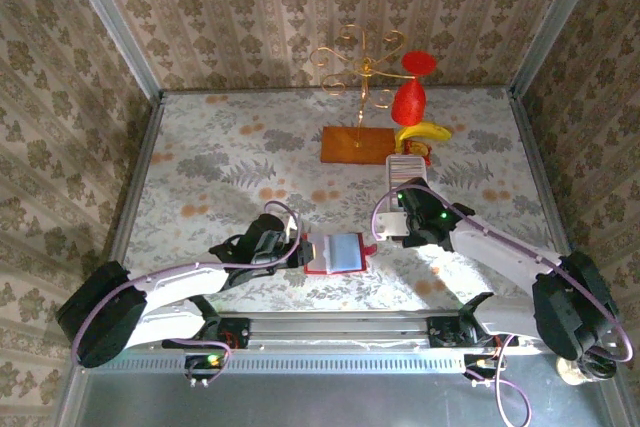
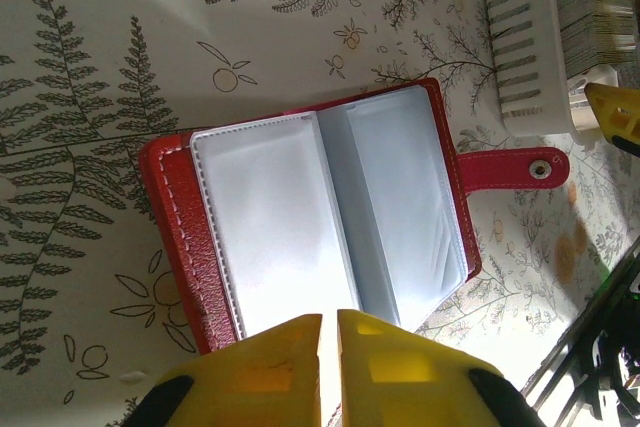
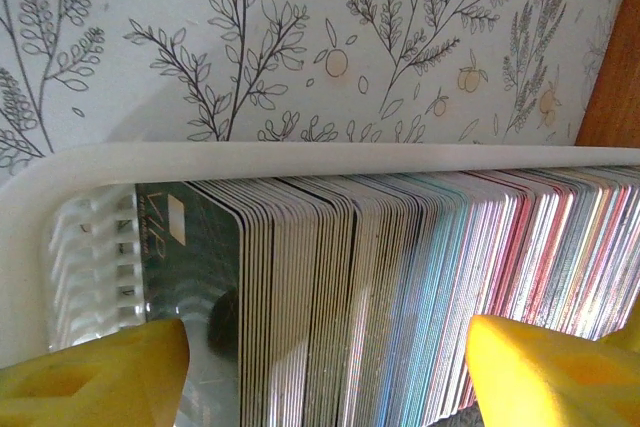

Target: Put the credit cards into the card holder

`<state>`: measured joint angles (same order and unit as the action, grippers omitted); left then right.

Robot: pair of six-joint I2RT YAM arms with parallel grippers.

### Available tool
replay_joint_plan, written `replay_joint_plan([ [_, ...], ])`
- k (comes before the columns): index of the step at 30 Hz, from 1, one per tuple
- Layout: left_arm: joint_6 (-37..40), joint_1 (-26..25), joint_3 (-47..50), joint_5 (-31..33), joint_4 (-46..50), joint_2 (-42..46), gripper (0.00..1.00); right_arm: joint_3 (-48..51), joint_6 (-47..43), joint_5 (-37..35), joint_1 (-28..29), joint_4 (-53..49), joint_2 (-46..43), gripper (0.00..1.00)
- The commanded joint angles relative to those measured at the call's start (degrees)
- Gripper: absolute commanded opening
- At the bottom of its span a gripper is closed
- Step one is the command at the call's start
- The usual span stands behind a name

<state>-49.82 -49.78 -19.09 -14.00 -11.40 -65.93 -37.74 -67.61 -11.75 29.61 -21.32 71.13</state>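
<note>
The card holder (image 2: 330,212) is lying open at the near centre, pockets looking empty (nothing loaded yet). The left gripper (image 2: 328,347) is hovering over it, nearly shut, while the right gripper (image 3: 325,367) is straddling the credit cards (image 3: 400,277), fingers apart, in the white tray (image 3: 200,162) farther right.

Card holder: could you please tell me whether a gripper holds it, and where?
No gripper holds it; the left gripper, jaws nearly shut, only hovers over the card holder's left part; the right gripper holds nothing.

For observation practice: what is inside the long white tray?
The white tray holds a packed row of credit cards on edge, a dark green one frontmost. Other faces and the tray floor are covered.
</note>
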Motion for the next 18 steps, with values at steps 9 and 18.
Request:
replay_joint_plan([
  [9, -0.09, 0.22, 1.07, -1.29, -2.55, -0.06, 0.12, 0.56, -2.46, -2.75, -0.43, 1.67, 1.30, 0.67],
  [18, -0.44, 0.19, 1.09, -1.38, -2.97, -0.43, 0.11, 0.12, -2.67, -2.24, -0.42, -0.88, -0.31, 0.47],
])
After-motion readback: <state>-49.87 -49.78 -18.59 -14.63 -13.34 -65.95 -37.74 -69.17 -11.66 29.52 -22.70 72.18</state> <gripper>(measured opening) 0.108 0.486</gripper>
